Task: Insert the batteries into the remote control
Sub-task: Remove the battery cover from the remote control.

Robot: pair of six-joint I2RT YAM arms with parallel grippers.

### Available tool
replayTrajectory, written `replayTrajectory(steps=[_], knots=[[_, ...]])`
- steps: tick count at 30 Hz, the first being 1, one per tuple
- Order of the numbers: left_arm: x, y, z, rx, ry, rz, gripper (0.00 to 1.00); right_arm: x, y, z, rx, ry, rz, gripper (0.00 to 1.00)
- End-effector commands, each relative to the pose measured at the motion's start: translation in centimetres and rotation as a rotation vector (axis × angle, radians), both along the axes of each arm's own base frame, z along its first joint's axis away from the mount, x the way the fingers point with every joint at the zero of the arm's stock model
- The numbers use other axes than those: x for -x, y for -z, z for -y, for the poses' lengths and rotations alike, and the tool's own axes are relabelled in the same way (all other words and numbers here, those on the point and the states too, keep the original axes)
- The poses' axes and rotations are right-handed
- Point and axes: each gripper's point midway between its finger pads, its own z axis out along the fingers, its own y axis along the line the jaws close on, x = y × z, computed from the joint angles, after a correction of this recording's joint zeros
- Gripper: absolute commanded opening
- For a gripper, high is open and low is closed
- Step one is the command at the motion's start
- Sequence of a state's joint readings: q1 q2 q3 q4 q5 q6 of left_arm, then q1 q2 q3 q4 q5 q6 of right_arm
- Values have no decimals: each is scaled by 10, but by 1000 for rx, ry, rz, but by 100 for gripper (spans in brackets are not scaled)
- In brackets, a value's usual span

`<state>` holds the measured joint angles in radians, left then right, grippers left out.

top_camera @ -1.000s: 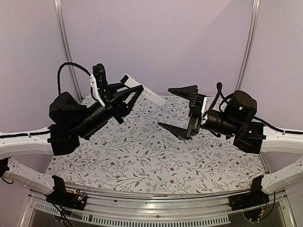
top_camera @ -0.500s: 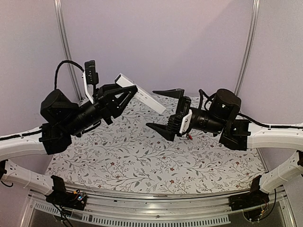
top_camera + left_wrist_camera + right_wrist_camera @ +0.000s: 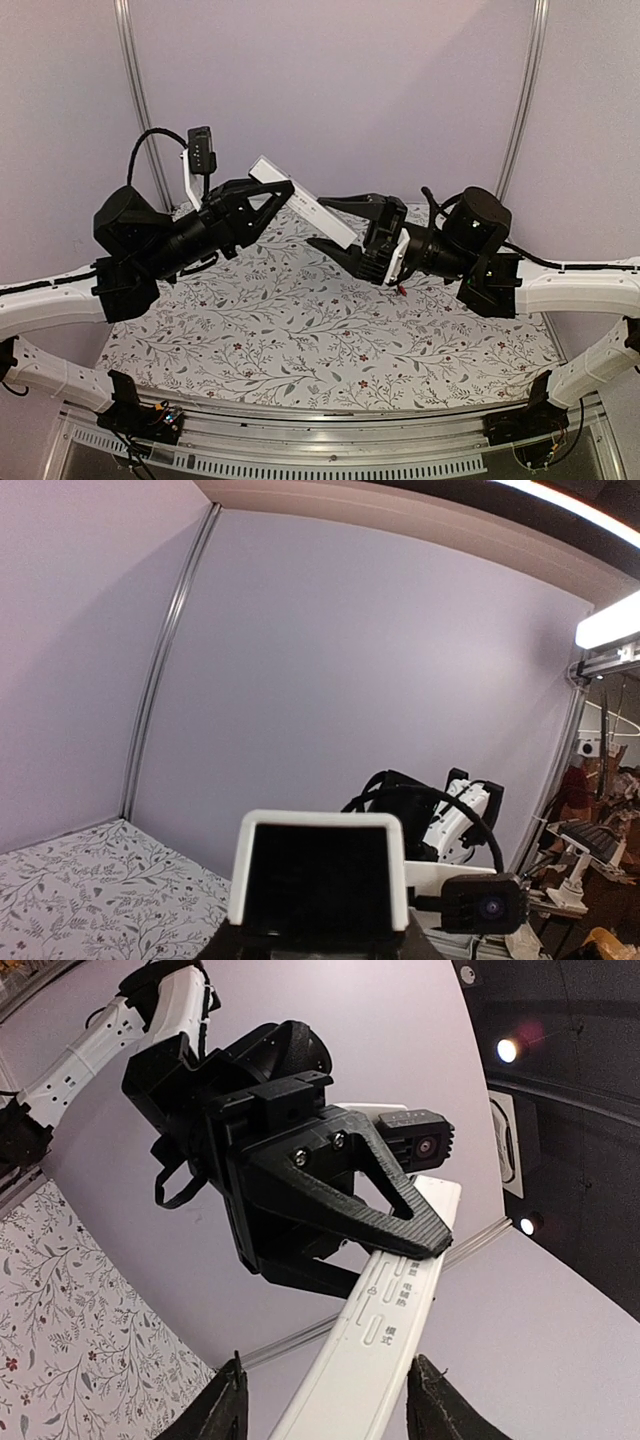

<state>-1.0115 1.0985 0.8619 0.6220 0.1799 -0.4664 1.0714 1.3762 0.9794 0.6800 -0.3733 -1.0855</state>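
The remote control, a long white bar, hangs in the air over the table, slanting down to the right. My left gripper is shut on its upper end. The left wrist view looks along it at its dark end face. My right gripper straddles its lower end, jaws partly open. In the right wrist view the remote control runs between my fingertips with a gap on each side. The left gripper clamps it further up. A tiny red-marked piece, perhaps one of the batteries, lies on the cloth under the right wrist.
A floral cloth covers the table. Purple walls with metal rails close the back and sides. Both arms meet above the table's far middle. The right arm shows beyond the remote in the left wrist view.
The right gripper swung left to the remote's lower end, and its jaws narrowed around it. The left arm lifted and tilted the remote toward the right gripper.
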Motion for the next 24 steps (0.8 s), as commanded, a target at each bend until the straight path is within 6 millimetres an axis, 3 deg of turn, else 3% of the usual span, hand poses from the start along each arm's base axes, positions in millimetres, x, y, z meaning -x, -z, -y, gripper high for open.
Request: replayTrajectory(steps=[1,6,10,14,18,24], knots=[[2,-13,-6,82,54,-9,0,1,-10,1,-48,-6,-9,48],[-3,-15,-8,97,44,-19,0,2,-8,6,-58,-4,-16,32],[-22,-21,-24,130,-53,-41,0,4,-4,11,-56,-2,-40,19],[-28,-29,-39,153,-106,-28,0,2,4,17,-48,20,-66,15],[-29,-35,-50,156,-146,0,0,0,15,24,-36,44,-96,17],[-28,-37,-54,145,-155,14,0,-1,25,30,-16,58,-136,35]])
